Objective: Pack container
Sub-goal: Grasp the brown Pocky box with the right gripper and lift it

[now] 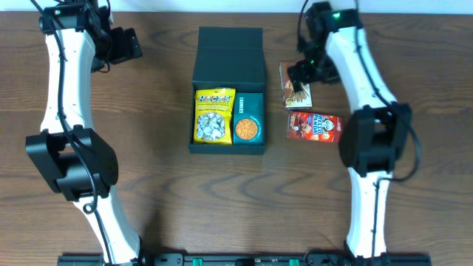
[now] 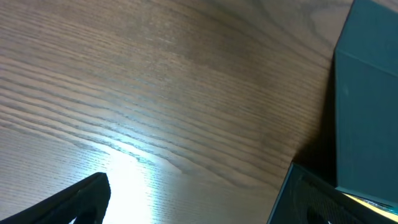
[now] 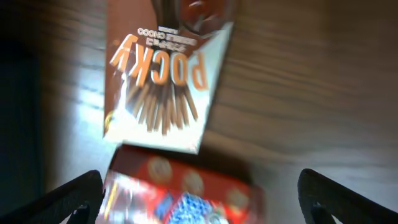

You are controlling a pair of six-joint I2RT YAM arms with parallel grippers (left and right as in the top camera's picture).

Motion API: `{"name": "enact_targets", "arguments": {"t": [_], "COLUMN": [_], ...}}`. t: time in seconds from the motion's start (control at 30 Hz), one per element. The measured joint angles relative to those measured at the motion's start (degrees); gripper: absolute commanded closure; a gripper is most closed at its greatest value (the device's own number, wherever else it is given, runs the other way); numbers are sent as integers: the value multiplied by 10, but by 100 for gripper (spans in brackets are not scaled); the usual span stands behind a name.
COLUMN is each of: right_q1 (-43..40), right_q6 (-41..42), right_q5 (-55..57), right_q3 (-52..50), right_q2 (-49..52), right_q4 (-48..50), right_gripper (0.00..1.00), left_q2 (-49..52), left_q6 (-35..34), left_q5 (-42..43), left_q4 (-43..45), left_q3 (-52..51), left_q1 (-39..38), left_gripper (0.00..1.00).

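The dark green container (image 1: 226, 148) stands at the table's middle, its flap lid (image 1: 229, 55) thrown back. Inside lie a yellow snack packet (image 1: 213, 116) and a teal cookie box (image 1: 247, 118). To its right, on the table, rest a brown Pocky box (image 1: 297, 86) and a red snack packet (image 1: 314, 127). My right gripper (image 1: 303, 74) hovers open over them. In the right wrist view the Pocky box (image 3: 165, 81) and red packet (image 3: 186, 196) lie below my spread right gripper (image 3: 202, 199), untouched. My left gripper (image 1: 126, 44) is open and holds nothing, left of the container wall (image 2: 367, 112).
Bare wooden tabletop (image 2: 155, 93) fills the left wrist view between my left gripper (image 2: 196, 205) and the box. Both white arms reach in from the near edge along the table's left and right sides.
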Motion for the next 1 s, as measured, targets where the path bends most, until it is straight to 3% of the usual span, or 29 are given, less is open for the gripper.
{"name": "enact_targets", "arguments": {"t": [0.3, 0.43, 0.67, 1.0], "right_q1": [-52, -40, 41, 60], "right_q6": [-44, -22, 14, 68], "right_q5": [-31, -31, 5, 23], "right_q3": [-227, -288, -290, -290], "right_q2": [-189, -179, -114, -56], "right_q4": [136, 208, 307, 349], "right_gripper": [1, 1, 1, 1], "left_q2": [0, 0, 0, 0], "left_q6": [0, 0, 0, 0], "left_q5": [0, 0, 0, 0], "left_q4": [0, 2, 1, -7], "left_q3": [0, 0, 0, 0], "left_q1": [0, -1, -7, -12], "left_gripper": [5, 5, 5, 4]}}
